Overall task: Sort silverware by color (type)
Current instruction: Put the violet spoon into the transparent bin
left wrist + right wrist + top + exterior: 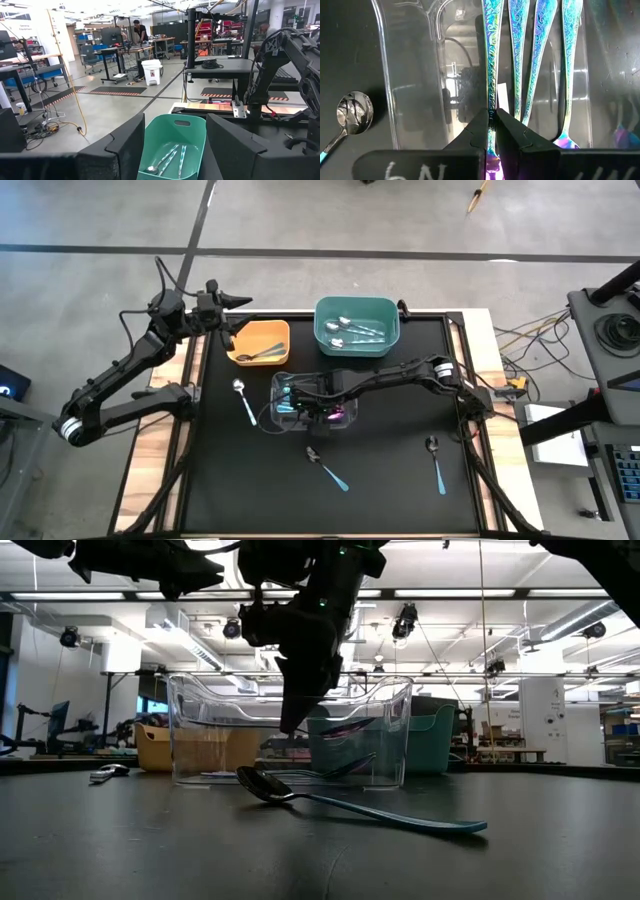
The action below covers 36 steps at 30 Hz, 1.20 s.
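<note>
Silverware sits partly sorted: your right tool [491, 122] is clamped on an iridescent spoon [491, 60] inside the clear bin [275, 385], likely to lay it beside its matches. Your left tool [232, 301] waits, fingers apart, by the orange bin [243, 338]; three spoons [327, 465] lie on the worktop [400, 480].

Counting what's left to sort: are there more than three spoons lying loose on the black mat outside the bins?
No: the high view shows just three spoons on the black mat, at and.
</note>
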Available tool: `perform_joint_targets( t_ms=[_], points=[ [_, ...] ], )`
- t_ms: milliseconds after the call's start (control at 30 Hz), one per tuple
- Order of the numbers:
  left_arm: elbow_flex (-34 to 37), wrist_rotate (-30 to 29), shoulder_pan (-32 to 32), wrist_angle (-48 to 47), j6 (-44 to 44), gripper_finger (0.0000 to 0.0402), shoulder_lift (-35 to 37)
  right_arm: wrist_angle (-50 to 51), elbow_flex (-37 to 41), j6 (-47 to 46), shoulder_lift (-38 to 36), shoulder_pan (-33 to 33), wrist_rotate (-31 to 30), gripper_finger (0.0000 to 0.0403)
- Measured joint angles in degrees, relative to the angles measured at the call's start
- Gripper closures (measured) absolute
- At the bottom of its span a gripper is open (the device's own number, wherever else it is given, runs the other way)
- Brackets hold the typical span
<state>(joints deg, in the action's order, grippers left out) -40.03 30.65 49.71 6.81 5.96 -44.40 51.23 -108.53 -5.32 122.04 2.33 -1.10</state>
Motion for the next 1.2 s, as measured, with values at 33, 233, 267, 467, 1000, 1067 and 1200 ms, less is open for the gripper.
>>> perform_joint_targets(
  t_ms=[33, 233, 267, 467, 1000, 1067, 1200],
  points=[
    [0.00, 0.00, 0.00, 0.00, 0.00, 0.0207, 0.00, -0.07, 0.02, 0.00, 0.00, 0.00, 0.00, 0.0390],
    [0.00, 0.00, 0.00, -0.13, 0.01, 0.0207, 0.01, -0.80, 0.35, 0.29, 0.00, -0.03, 0.00, 0.0390],
    [0.00, 0.01, 0.00, -0.13, 0.01, 0.0207, 0.00, -0.81, 0.49, 0.35, 0.00, -0.03, 0.00, 0.0390],
    [0.00, 0.00, 0.00, -0.09, 0.01, 0.0207, 0.00, -1.96, 1.88, 0.37, 0.00, -0.24, 0.04, 0.0390],
    [0.00, 0.00, 0.00, 0.04, 0.49, 0.0207, 0.00, -5.56, 3.82, 1.41, 0.00, -1.19, 2.66, 0.0390],
    [0.00, 0.00, 0.00, 0.02, 0.57, 0.0207, 0.00, -5.58, 3.92, 1.22, 0.00, -1.25, 2.75, 0.0390],
    [0.00, 0.00, 0.00, 0.01, 0.59, 0.0207, 0.00, -5.62, 3.93, 1.27, 0.02, -1.25, 2.80, 0.0390]
  ],
)
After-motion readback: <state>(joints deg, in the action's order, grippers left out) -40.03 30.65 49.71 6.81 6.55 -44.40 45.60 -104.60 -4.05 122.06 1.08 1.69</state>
